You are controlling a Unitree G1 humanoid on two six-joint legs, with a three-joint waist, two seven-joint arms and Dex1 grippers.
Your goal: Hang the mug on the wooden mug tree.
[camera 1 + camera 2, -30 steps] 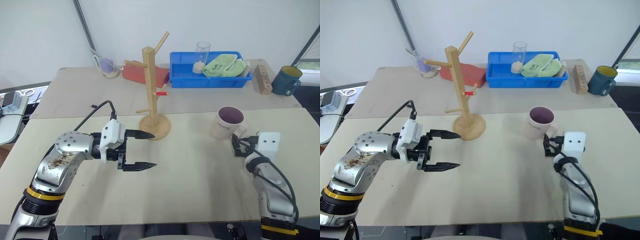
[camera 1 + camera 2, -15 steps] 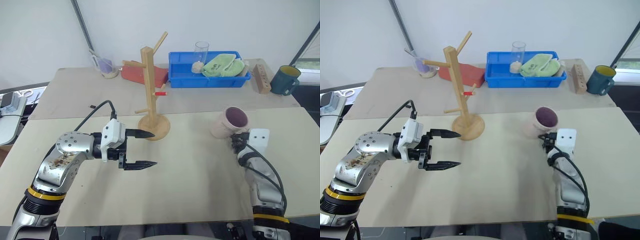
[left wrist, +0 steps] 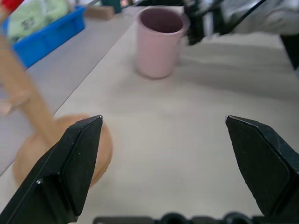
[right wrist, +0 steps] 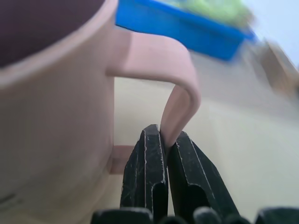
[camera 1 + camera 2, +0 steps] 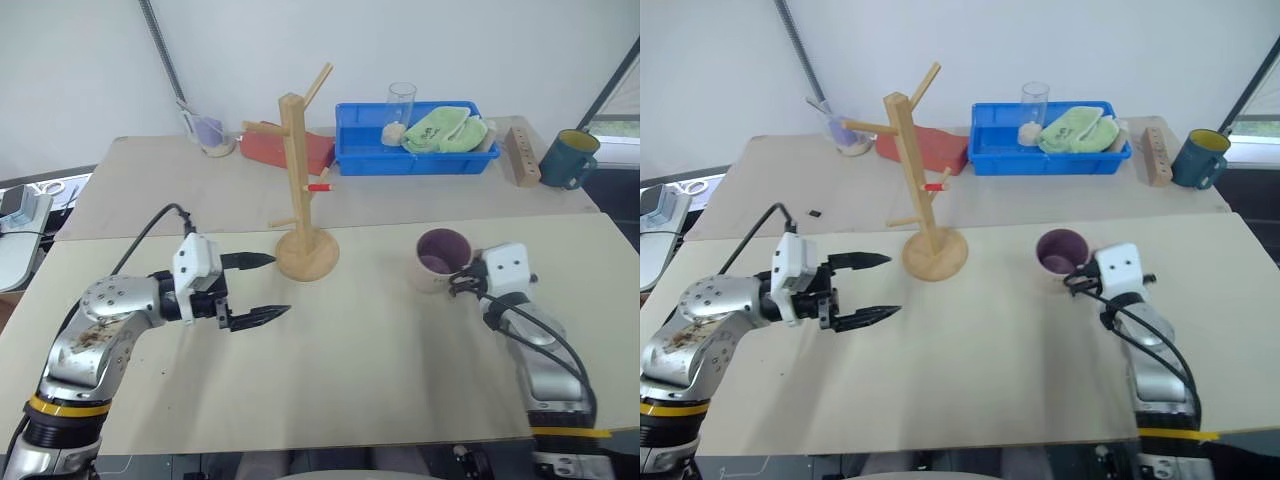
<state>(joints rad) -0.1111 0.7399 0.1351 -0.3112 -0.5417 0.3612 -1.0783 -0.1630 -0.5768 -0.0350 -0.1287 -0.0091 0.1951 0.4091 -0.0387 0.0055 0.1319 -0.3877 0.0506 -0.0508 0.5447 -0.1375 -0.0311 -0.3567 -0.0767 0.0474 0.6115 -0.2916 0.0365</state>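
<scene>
Right claw (image 4: 164, 140) clenched on the mug's handle; left claw (image 5: 262, 287) spread wide.

The mug (image 5: 438, 260) sits upright on the counter (image 5: 380, 370), well right of the wooden mug tree (image 5: 300, 190). The left claw hovers just left of the tree's round base, grasping nothing, its black fingers (image 3: 74, 163) far apart.

Mug (image 4: 56, 93) rim and base cut off in right wrist view; blue bin (image 4: 182, 28) blurred.
</scene>
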